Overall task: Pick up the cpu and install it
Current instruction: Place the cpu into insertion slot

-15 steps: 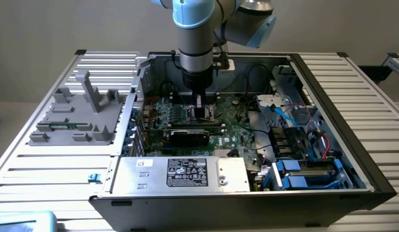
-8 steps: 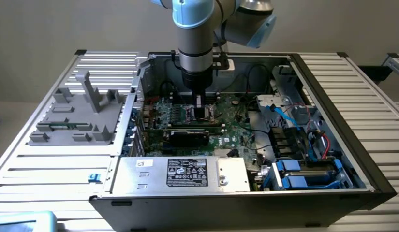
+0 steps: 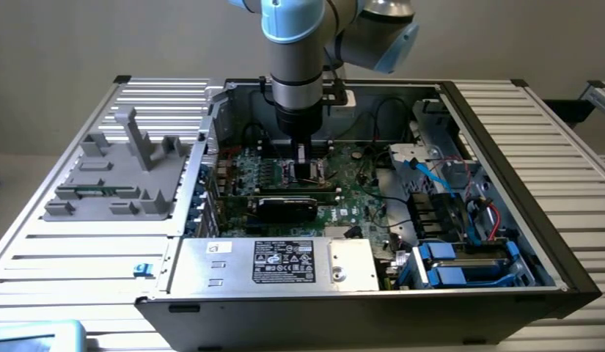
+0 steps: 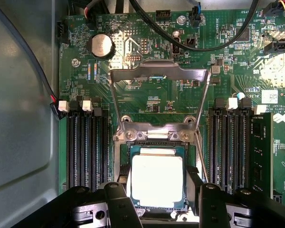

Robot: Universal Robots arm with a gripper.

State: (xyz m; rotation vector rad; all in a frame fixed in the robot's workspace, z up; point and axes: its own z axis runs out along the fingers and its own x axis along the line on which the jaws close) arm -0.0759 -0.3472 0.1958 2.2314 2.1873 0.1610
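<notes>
Claw [image 4: 158,175] grips cpu [image 4: 157,183] | at socket [image 4: 156,135] (load plate [image 4: 159,73] raised) | case [image 3: 551,253] on slatted table [image 3: 72,258]

The cpu [image 4: 157,180] has a smooth, shiny silver metal top with a thin dark green edge. The socket frame [image 4: 159,73] is bare grey metal, a bit shiny. The motherboard [image 4: 147,102] is smooth and green. The coin battery [image 4: 101,46] is shiny metal. The memory slots [image 4: 85,147] are black plastic. The gripper [image 4: 160,209] has matt black fingers [image 4: 118,204]. The power supply box [image 3: 346,264] is dull silver metal with a paper label [image 3: 284,262]. The tray [image 3: 116,183] is matt grey plastic.
</notes>
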